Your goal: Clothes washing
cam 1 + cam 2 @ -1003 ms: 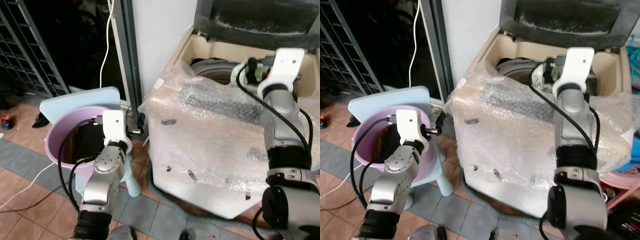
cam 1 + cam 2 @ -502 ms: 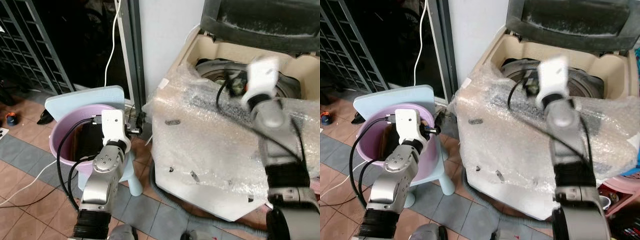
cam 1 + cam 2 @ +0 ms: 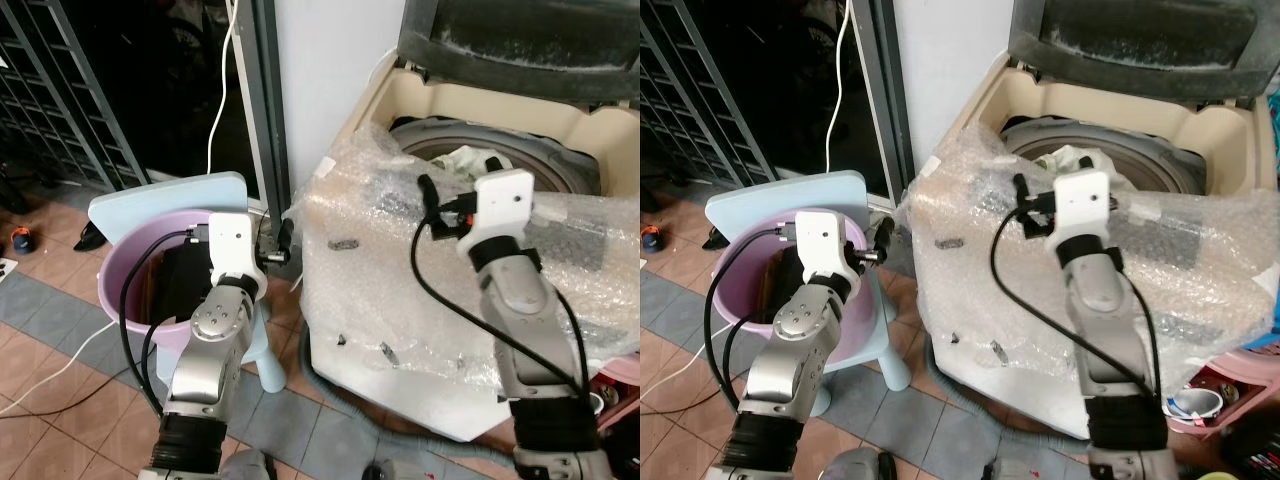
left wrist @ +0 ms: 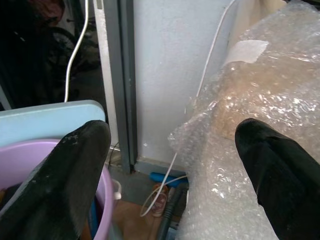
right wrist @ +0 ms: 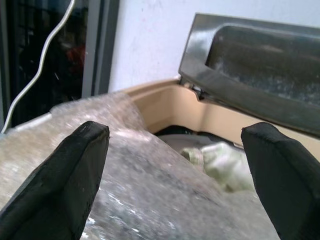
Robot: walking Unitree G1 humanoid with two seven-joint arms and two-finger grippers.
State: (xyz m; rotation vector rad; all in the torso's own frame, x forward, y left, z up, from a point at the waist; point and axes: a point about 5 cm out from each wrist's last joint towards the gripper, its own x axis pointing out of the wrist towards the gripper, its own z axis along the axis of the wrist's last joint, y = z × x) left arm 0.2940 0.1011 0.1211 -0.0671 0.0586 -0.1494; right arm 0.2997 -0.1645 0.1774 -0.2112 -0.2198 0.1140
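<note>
- One top-loading washing machine (image 3: 420, 110) stands against a white wall (image 3: 330, 70), its dark lid (image 3: 520, 45) raised and its front and top draped in one sheet of bubble wrap (image 3: 400, 290).
- One pale garment (image 3: 470, 160) lies inside the machine's drum; in the right wrist view it (image 5: 220, 162) shows beyond the edge of the wrap, under the raised lid.
- One purple tub (image 3: 125, 270) holding dark clothes (image 3: 185, 280) sits on a light blue plastic stool (image 3: 150, 195) to the left of the machine.
- Two silver arms are raised, one on each side.
- The right end effector (image 5: 180, 185) hangs over the bubble wrap in front of the drum opening, its two black fingers (image 5: 60, 190) spread wide with nothing between them; the pale garment lies ahead of it and apart from it.
- The left end effector (image 4: 175, 185) is held between the purple tub and the wrapped corner of the machine, fingers (image 4: 70, 175) wide apart and empty; the tub's rim sits just beside one finger.
- One white cable (image 3: 222, 90) hangs down the dark doorway beside a grey door frame (image 3: 262, 100).
- No brand, label or legible writing can be made out on the machine, tub or stool.
- Terracotta and grey tiles cover the floor (image 3: 60, 400).
</note>
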